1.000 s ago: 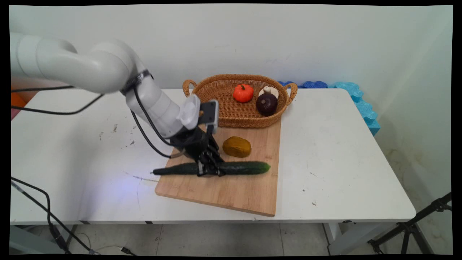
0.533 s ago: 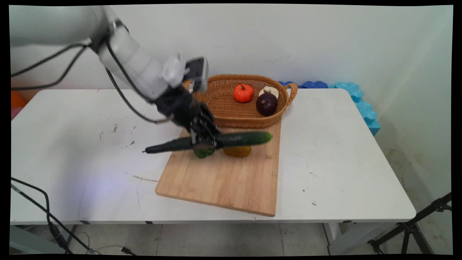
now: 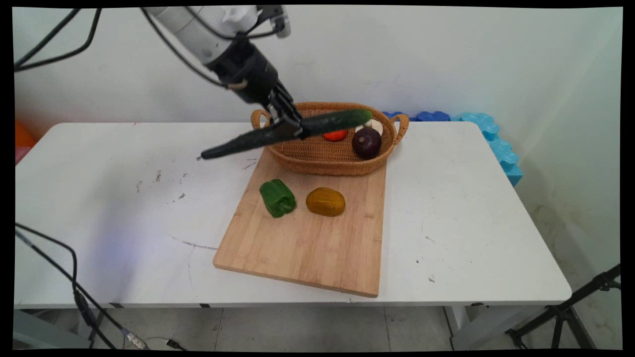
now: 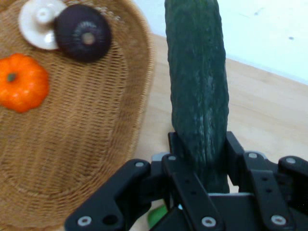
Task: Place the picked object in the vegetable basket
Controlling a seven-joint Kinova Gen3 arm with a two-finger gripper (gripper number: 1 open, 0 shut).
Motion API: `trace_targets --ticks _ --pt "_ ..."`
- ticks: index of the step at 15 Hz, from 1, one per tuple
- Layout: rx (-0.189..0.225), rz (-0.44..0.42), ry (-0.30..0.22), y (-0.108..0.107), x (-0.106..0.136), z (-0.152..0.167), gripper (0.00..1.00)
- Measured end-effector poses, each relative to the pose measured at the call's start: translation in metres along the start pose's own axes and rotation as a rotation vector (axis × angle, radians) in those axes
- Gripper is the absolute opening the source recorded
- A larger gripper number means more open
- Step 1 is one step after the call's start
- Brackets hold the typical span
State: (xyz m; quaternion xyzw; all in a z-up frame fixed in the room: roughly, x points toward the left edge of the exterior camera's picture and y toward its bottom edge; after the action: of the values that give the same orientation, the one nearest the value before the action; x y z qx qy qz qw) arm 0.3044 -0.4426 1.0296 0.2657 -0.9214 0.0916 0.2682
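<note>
My gripper (image 3: 286, 124) is clamped on the cucumber (image 3: 317, 122) at mid-length, holding it aloft before the basket's (image 3: 317, 156) rim

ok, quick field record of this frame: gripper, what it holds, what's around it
gripper: shut on cucumber, raised above the table
cucumber: in the air, lengthwise across the basket's near-left rim, tilted, right end higher
basket: wicker, at the board's far edge; holds pumpkin, onion, mushroom
board: wooden, on the table
pepper: green, on the board, below the gripper
potato: on the board, right of the pepper, apart from it
</note>
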Motion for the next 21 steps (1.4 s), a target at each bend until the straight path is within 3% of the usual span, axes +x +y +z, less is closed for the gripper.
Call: trace_targets --ticks 6,11,16,21 --pt "0.084 -0.105 -0.090 -0.054 0.022 0.024 0.00" --pt "0.131 -0.190 -0.167 -0.086 0.022 0.051 0.00" --pt "0.153 -0.244 -0.237 -0.116 0.025 0.089 0.00" --pt "0.149 -0.266 -0.279 -0.131 0.028 0.118 0.00"
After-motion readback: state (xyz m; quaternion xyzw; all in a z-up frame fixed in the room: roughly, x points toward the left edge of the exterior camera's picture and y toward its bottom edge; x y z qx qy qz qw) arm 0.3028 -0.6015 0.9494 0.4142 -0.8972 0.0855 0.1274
